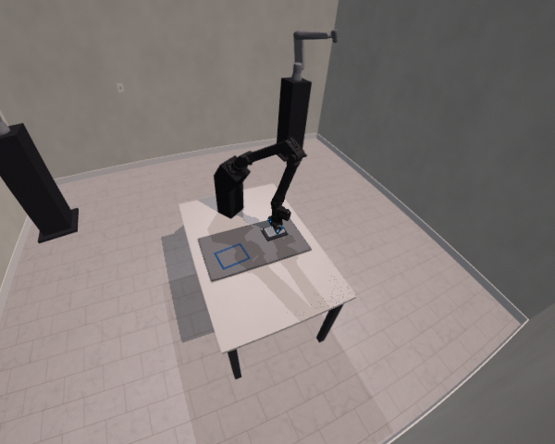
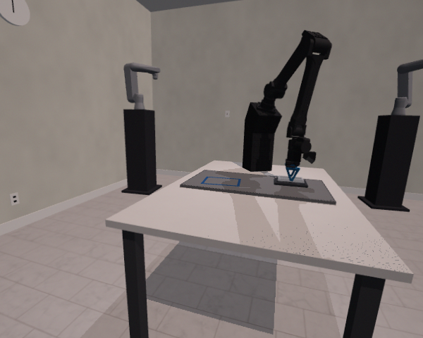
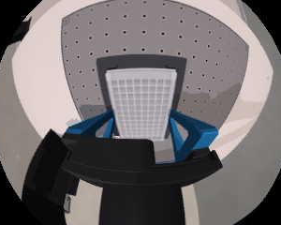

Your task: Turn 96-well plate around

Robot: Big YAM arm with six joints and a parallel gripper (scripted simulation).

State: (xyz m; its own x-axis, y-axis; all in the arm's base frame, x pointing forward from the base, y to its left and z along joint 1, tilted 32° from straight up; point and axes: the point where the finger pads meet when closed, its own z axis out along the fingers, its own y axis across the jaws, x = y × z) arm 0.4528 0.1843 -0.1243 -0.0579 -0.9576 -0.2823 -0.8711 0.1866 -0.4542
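Note:
The white 96-well plate (image 3: 142,103) sits in the dark plate nest N1 (image 3: 140,64) on the grey perforated deck (image 1: 253,250). My gripper (image 3: 141,112), with blue fingers, stands straight over the plate and is shut on its two long sides near the end closest to the wrist camera. In the top and exterior views the plate (image 1: 273,232) (image 2: 288,180) lies low at the nest, under the gripper (image 2: 292,175). I cannot make out the cut corner or the A1 mark.
The bench spot B1 (image 1: 231,255) (image 2: 221,180) is a blue taped outline on the deck's left part, with nothing on it. The arm's black base block (image 1: 229,189) stands behind the deck. Black pillars carrying grey robot arms stand on the floor around the table.

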